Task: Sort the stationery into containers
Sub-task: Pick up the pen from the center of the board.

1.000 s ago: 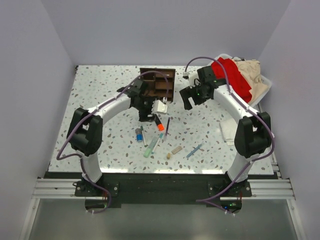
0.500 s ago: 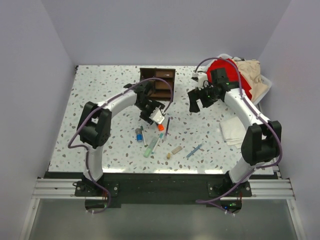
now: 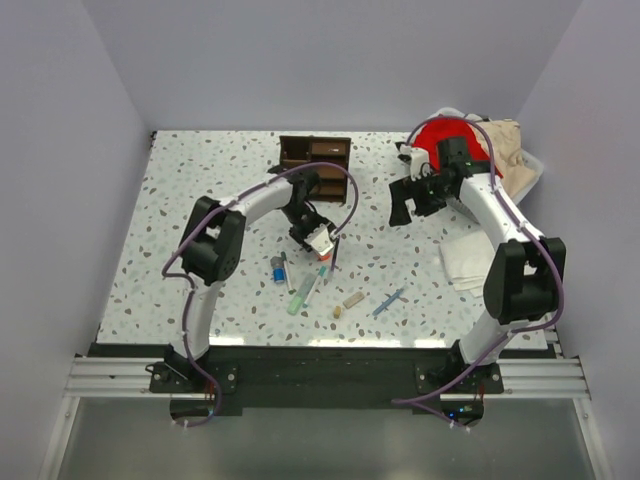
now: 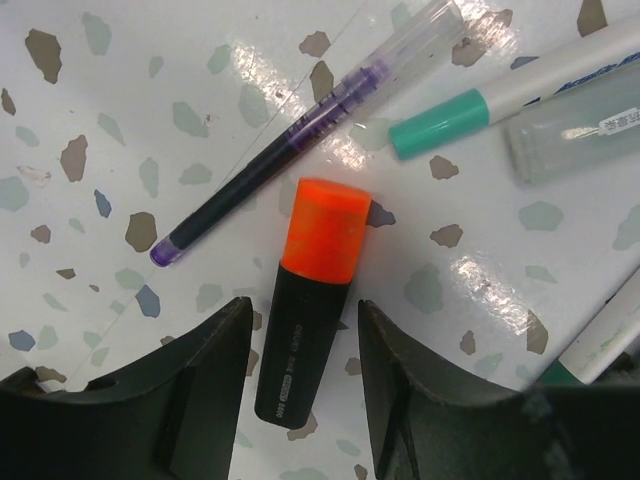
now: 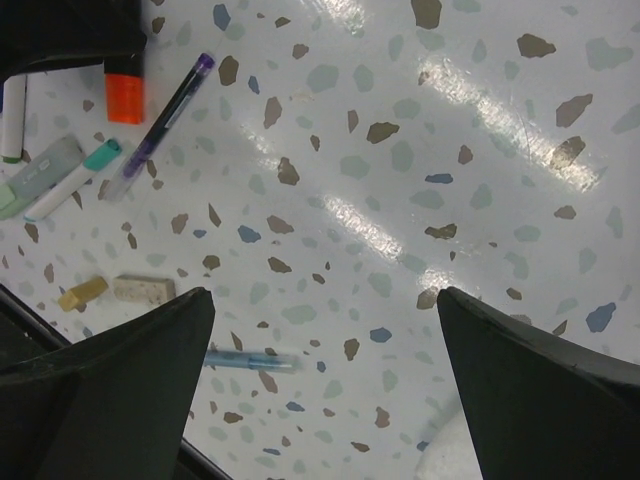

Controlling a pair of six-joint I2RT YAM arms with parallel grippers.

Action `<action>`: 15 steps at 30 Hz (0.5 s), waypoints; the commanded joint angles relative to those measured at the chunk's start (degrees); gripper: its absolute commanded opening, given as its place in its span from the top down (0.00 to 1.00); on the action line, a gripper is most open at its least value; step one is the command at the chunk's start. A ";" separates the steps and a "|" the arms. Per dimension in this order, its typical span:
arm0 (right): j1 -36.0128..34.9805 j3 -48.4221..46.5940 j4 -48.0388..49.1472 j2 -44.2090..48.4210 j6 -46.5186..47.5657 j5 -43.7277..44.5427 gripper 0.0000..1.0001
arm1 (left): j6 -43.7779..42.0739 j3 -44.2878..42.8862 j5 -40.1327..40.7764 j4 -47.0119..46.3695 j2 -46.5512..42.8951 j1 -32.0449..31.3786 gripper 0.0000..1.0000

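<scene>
The orange-capped black marker (image 4: pixel 322 232) lies on the table between the open fingers (image 4: pixel 205 385) of my left gripper (image 4: pixel 305 345), which do not touch it. From above, the left gripper (image 3: pixel 318 240) sits just in front of the dark brown organiser (image 3: pixel 315 165), with the marker (image 3: pixel 322 255) under it. A purple pen (image 4: pixel 270 170), a teal-tipped white marker (image 4: pixel 450 115) and a green-white marker (image 3: pixel 303 293) lie beside it. My right gripper (image 3: pixel 403 207) is open and empty, raised above the table; in its wrist view (image 5: pixel 325 297) a light blue pen (image 5: pixel 245 360) lies below.
A blue-grey cylinder (image 3: pixel 277 268), two tan eraser bits (image 3: pixel 352 299) (image 3: pixel 338 312) and the light blue pen (image 3: pixel 388 301) lie toward the front. A white folded cloth (image 3: pixel 462 260) lies at the right. A white basket (image 3: pixel 530 165) of red and beige cloth stands at the back right.
My left gripper has moved from the organiser's front down over the orange-capped marker. My right arm has drawn back to the right, toward the basket.
</scene>
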State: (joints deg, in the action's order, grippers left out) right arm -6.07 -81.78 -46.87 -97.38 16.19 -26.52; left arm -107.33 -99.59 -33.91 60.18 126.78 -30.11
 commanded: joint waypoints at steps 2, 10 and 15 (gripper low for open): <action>1.23 -3.04 -5.15 0.09 2.79 -4.15 0.01 | -4.64 -5.69 0.60 10.63 4.16 -0.65 0.50; 3.43 -2.07 -7.62 1.67 4.21 -5.82 0.01 | -1.31 -11.76 0.95 15.14 10.14 -1.88 0.65; 4.04 -1.28 -8.41 2.02 4.56 -6.17 0.01 | 2.72 -12.65 -0.10 15.23 10.42 -2.67 0.93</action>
State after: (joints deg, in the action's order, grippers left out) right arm -2.48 -82.50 -53.43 -97.47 19.55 -30.85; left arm -107.53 -111.66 -32.84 73.56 134.78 -31.35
